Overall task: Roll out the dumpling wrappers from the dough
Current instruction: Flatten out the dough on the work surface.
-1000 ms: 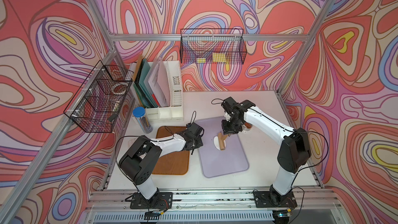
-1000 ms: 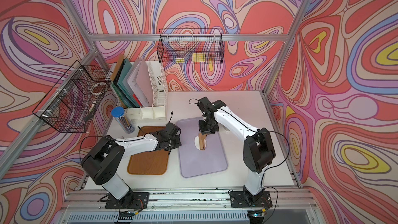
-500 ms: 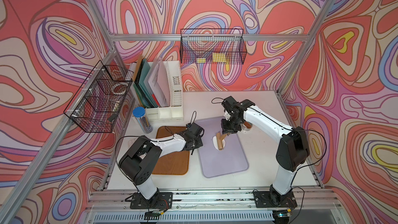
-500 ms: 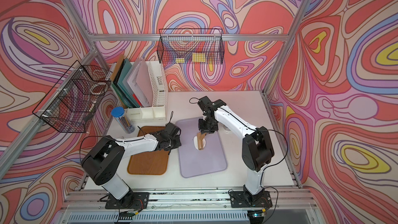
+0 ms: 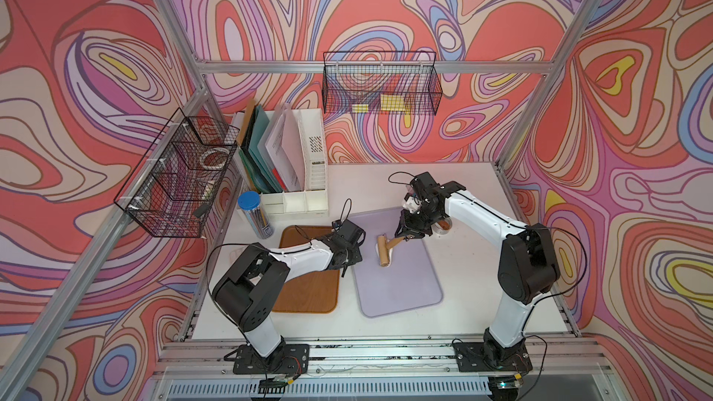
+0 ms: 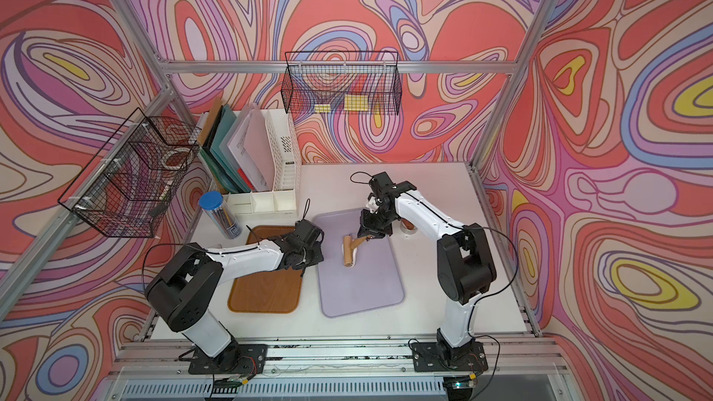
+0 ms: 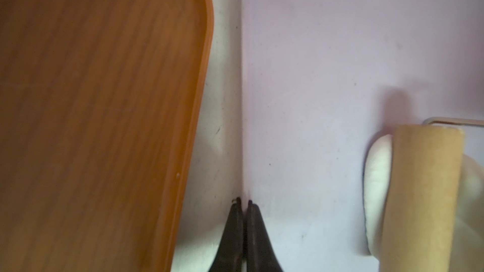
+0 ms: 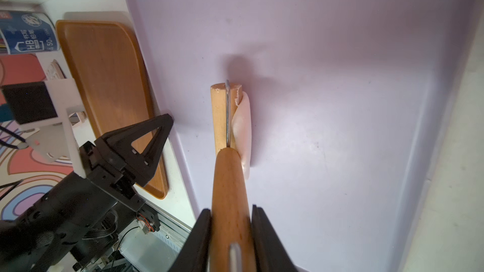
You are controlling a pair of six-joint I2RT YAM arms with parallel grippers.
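The dough is a flattened white piece on the purple tray, and it also shows in the left wrist view. A wooden roller lies across it and covers most of it. My right gripper is shut on the roller's wooden handle. My left gripper is shut with nothing in it, its tips down at the purple tray's left edge. No dumpling wrappers are in view.
A brown wooden tray lies just left of the purple tray. A blue-capped pencil tube and a white file rack stand at the back left. A small round cup sits behind the right arm.
The right gripper has pushed the roller a little to the left over the dough. The left arm has not moved.
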